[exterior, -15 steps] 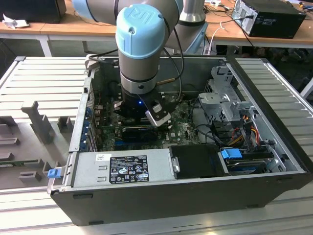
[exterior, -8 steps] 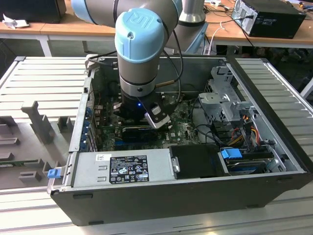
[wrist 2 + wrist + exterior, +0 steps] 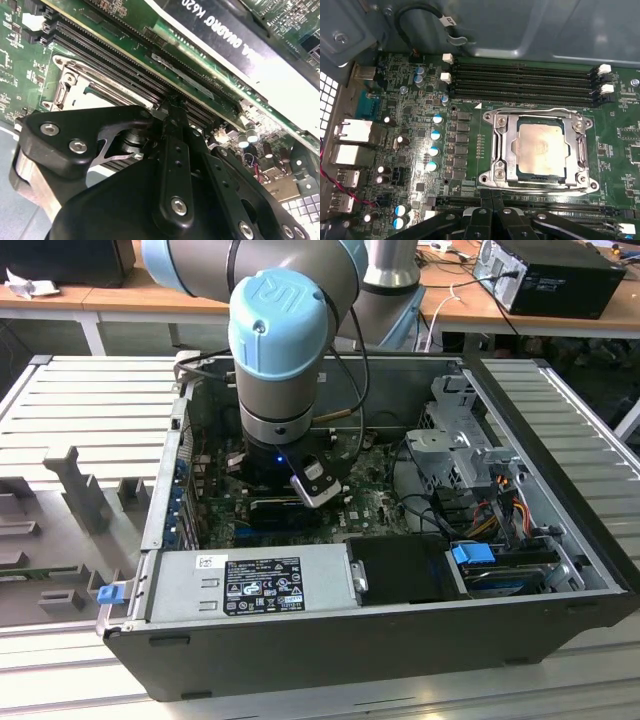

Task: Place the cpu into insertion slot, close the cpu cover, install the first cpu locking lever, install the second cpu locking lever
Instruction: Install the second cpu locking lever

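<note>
Chip: the cpu (image 3: pixel 541 150) lies flat in the insertion slot (image 3: pixel 520 176), silvery-tan face up; I judge it light, rigid and fragile underneath.
Cover: the cpu cover (image 3: pixel 505 145) is down around the chip, thin springy metal; both locking levers look latched along its edges.
Hold: best handled by the edges, never the face.
Gripper: my gripper (image 3: pixel 491 212) hangs just beside the socket, fingers pressed together, pinching nothing.
Neighbours: the memory slots (image 3: pixel 525 80) run beside the socket.

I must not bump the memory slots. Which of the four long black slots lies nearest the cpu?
The slot directly beside the cpu cover; the other three lie beyond it, farther from the cpu.
</note>
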